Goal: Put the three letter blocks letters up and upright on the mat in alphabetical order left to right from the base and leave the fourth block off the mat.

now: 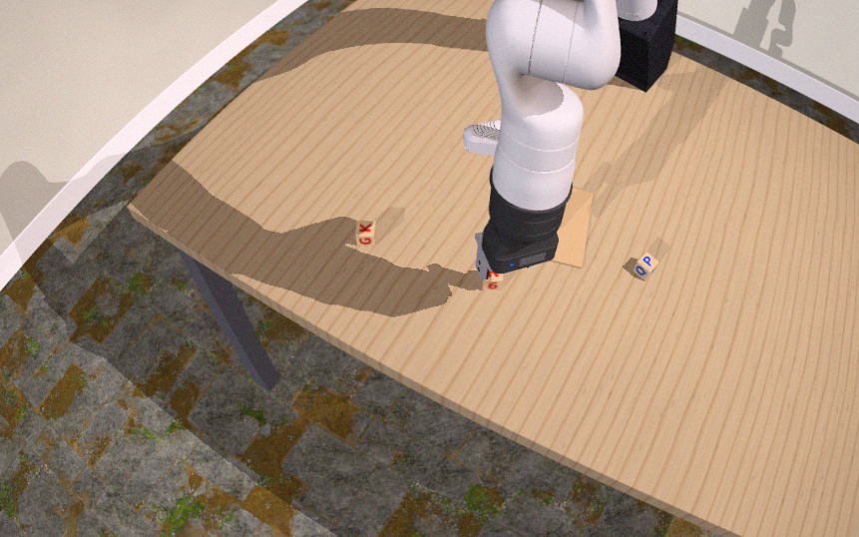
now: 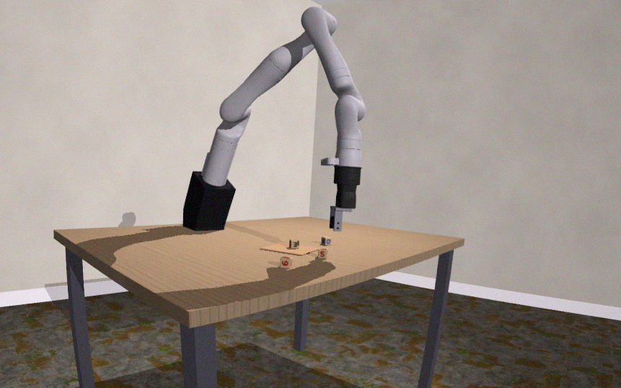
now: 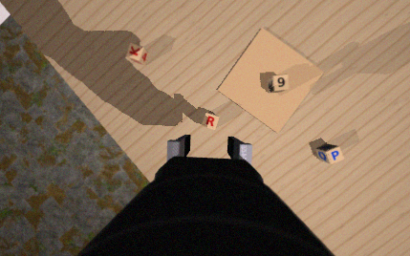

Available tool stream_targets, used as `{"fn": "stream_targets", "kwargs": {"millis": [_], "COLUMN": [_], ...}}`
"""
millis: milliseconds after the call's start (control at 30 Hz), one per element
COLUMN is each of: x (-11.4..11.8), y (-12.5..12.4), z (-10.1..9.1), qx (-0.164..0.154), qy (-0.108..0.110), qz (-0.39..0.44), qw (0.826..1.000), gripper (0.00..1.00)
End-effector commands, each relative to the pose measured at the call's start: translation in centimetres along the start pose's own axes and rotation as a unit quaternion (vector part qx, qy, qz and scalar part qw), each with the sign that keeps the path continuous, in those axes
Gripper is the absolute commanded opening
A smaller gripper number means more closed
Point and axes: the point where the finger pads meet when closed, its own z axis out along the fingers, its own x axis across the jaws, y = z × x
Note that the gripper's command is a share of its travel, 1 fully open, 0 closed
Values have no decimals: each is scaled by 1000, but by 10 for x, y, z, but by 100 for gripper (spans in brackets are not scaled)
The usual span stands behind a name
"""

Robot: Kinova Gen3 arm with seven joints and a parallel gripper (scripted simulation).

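The tan square mat [image 1: 576,230] [image 2: 273,249] [image 3: 245,72] lies on the table. A block with a black 9 on top [image 2: 293,244] [image 3: 280,82] stands on the mat; the arm hides it in the top view. The red R block [image 1: 493,278] [image 2: 322,253] [image 3: 210,120] lies off the mat, near its edge. The red K block [image 1: 365,228] [image 2: 285,262] [image 3: 134,52] and the blue P block [image 1: 646,261] [image 2: 326,240] [image 3: 334,155] lie off the mat on opposite sides. My gripper [image 2: 335,228] [image 3: 208,143] is open and empty, above the table; in the wrist view the R block shows just ahead of the fingertips.
The arm's black base [image 1: 646,53] [image 2: 208,203] stands at the far side of the table [image 1: 718,333] [image 2: 167,260]. The table edge opposite the base passes beyond the K and R blocks. The arm's shadow falls across the table by the K block.
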Motion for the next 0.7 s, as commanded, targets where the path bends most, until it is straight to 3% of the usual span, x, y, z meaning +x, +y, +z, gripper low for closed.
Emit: {"fn": "stream_targets", "kwargs": {"millis": [0, 367, 667], "x": [2, 0, -30], "y": [-1, -1, -22], "z": [1, 1, 4], "qx": [2, 2, 4], "qy": [3, 3, 8], "qz": [-1, -3, -3], "qw": [1000, 1000, 1000], "gripper": [100, 100, 100]}}
